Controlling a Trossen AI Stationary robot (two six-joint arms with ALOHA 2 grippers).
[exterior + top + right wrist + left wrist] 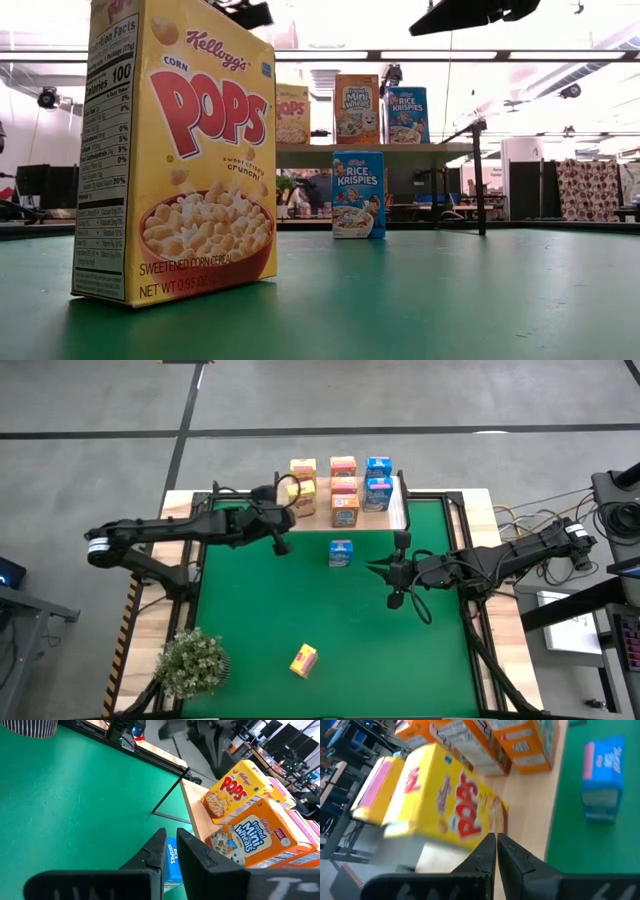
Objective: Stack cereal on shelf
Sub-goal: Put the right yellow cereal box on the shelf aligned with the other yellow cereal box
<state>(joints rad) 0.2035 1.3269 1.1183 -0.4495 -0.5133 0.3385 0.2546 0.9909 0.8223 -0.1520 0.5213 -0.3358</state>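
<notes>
Two boxes are left on the green mat (260, 610), off the shelf (400, 510): a blue box (340, 553) standing just in front of the shelf's front edge, and a yellow box (303, 659) standing turned at an angle near the mat's front, not far from the potted plant (192, 661). Seven boxes are counted on or above the shelf top, in yellow, orange and blue columns.

The coming move is judged to turn on the front yellow box on the shelf. The blue box lies just to the left of the right gripper (392, 573), which hangs over the mat with its fingers nearly pressed together and nothing between them; in the right wrist view the blue box (173, 865) shows just past the fingers (159, 851). The right arm is the nearer one to it. The box stands upright, long axis vertical, as seen in the low view (358, 194).

The left gripper (283, 545) is placed at the shelf's left front corner, fingers pressed together and empty. A yellow box at the shelf edge (440, 802) is seen just beyond its fingertips; whether that box rests flat or is tipped cannot be told for sure.

Writing that can be read: "Kellogg's Corn Pops, sweet crispy crunch, sweetened corn cereal" on the near yellow box (175, 150); "Rice Krispies" on the blue boxes; "Frosted Mini Wheats" on the orange box (255, 835).
</notes>
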